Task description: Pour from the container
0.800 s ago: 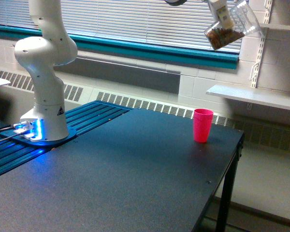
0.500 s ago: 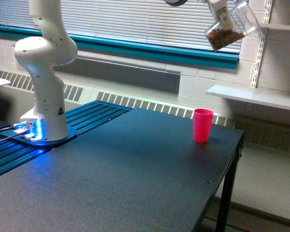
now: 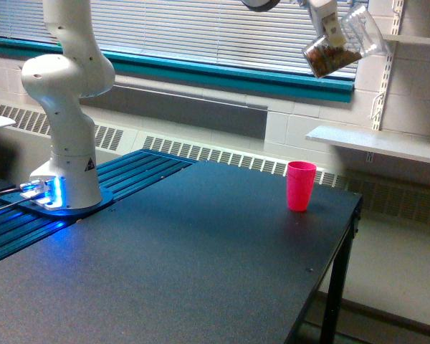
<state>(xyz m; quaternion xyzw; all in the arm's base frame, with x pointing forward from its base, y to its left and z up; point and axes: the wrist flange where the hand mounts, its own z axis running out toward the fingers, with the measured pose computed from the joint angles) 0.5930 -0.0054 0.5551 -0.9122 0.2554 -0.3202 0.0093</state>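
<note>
Exterior view: fingers (image 3: 330, 25) grip tilted container (image 3: 342, 44) high above table (image 3: 201, 272).

I hold the container (image 3: 342, 44) high above the table (image 3: 201, 272), tilted, brown bits gathered at its lower end. My gripper (image 3: 328, 21) clamps its side near the frame's top. The pink cup (image 3: 300, 185) stands upright near the table's far right corner, well below the container.

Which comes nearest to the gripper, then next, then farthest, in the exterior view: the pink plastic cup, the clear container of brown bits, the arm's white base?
1. Clear container of brown bits, held in the gripper.
2. Pink plastic cup, below on the table.
3. Arm's white base, far toward the view's left.
</note>
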